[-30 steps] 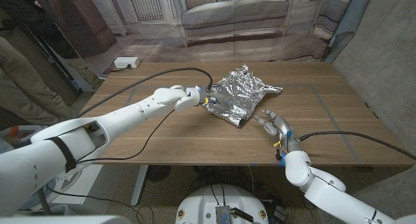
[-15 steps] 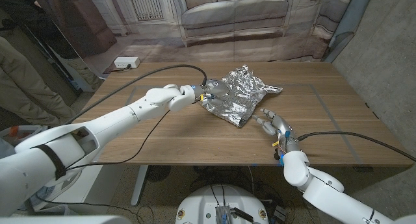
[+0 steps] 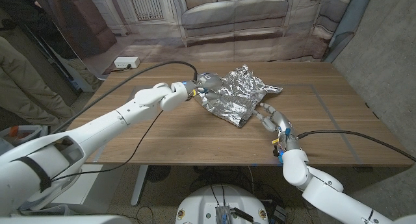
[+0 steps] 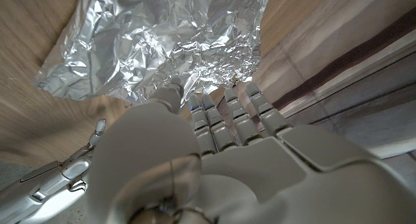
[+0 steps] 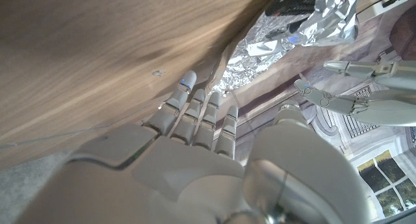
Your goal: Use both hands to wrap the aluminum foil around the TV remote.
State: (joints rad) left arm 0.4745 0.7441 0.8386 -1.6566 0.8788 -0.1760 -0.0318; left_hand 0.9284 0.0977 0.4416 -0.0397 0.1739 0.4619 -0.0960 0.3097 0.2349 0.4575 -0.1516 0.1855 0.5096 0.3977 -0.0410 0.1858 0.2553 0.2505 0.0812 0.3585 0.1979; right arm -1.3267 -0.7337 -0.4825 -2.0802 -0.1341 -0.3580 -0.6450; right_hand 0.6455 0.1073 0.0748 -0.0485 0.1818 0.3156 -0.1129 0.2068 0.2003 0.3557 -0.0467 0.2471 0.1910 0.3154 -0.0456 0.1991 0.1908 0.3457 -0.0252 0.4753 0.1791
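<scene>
A wooden table (image 3: 169, 133) is standing before a backdrop printed with a sofa (image 3: 234, 16), and a white power strip (image 3: 127, 62) is lying on its far left corner. Crumpled aluminum foil (image 3: 239, 94) is lying on the far middle of the table, bunched into a lumpy silver packet; the TV remote is not visible to me, so I cannot tell whether it is lying inside. My left hand (image 3: 198, 91) is reaching in at the foil's left edge, fingers (image 4: 211, 117) held close together at the crinkled sheet, thumb alongside, not pinching a fold; whether I am actually touching it, I cannot tell. My right hand (image 3: 273, 118) is hovering near the front right of the packet, fingers (image 5: 195, 110) extended and slightly spread, holding nothing, the tips coming just up to the foil's near right edge. A black cable (image 3: 130, 78) is running across the table's left side along my left arm. A person's legs (image 3: 26, 74) are standing at the left edge.
</scene>
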